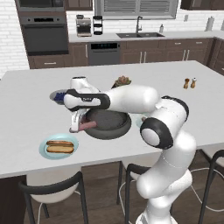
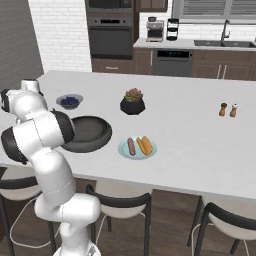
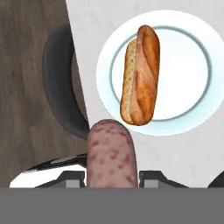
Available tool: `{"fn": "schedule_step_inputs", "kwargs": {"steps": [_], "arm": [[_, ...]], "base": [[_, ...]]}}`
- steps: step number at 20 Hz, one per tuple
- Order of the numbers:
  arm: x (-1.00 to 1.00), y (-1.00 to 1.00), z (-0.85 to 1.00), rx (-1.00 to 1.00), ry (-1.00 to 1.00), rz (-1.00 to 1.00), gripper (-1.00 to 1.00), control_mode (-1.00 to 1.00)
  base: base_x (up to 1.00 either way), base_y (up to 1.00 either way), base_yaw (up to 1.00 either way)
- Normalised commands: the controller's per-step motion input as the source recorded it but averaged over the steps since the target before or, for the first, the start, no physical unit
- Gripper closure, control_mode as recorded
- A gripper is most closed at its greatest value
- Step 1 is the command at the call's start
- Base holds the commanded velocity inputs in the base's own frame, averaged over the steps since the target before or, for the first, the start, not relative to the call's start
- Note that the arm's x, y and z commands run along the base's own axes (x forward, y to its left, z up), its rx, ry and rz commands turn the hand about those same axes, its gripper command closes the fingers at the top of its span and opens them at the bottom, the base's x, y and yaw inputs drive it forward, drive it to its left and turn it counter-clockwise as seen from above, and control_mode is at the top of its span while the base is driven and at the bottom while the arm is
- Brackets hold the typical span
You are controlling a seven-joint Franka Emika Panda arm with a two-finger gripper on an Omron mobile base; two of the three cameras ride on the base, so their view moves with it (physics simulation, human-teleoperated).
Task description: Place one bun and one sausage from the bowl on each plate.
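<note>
From the left base view the white arm reaches leftward over the island counter (image 1: 183,113); the gripper (image 1: 78,124) points down with a reddish-brown sausage (image 1: 87,126) clamped between its fingers, the free end of the sausage poking out to the right over the near-left rim of the dark bowl (image 1: 109,127); below and to the left, near the counter's front edge, sits a pale blue plate (image 1: 43,151) bearing a bun (image 1: 60,146), apart from the gripper; a small bowl of blue berries (image 1: 57,95) lies behind the hand, a potted succulent (image 1: 122,81) stands beyond the dark bowl, and salt and pepper shakers (image 1: 190,82) stand far right. From the right base view the arm's white links cover the left side of the dark bowl (image 2: 92,132); just right of that bowl a second plate (image 2: 150,150) holds a sausage (image 2: 131,146) and a bun (image 2: 145,145) side by side. In the hand view the held sausage (image 3: 111,155) rises thick from the bottom centre, flanked at its base by the dark fingertips (image 3: 151,177) pressed to either side, so the fingers are closed on it; beyond its tip the bun (image 3: 141,75) lies lengthwise on the left half of the plate (image 3: 192,70), the right half bare; a dark stool backrest (image 3: 59,74) shows past the counter edge.
</note>
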Motion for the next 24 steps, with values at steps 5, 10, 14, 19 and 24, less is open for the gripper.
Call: {"fn": "schedule_step_inputs", "kwargs": {"steps": [5, 10, 14, 19, 24], "arm": [[0.05, 0.28, -0.39, 0.02, 0.01, 0.03, 1.00, -1.00], [0.40, 0.36, -0.24, 0.13, -0.01, 0.00, 1.00, -1.00], [0.36, 0.27, -0.03, 0.09, 0.00, 0.00, 1.00, -1.00], [0.32, 0.19, -0.09, 0.06, 0.00, 0.00, 1.00, -1.00], [0.32, 0.25, -0.14, 0.04, 0.00, 0.00, 1.00, -1.00]], "base": [[0.00, 0.00, 0.00], [0.00, 0.00, 0.00], [0.00, 0.00, 0.00], [0.00, 0.00, 0.00], [0.00, 0.00, 0.00]]}}
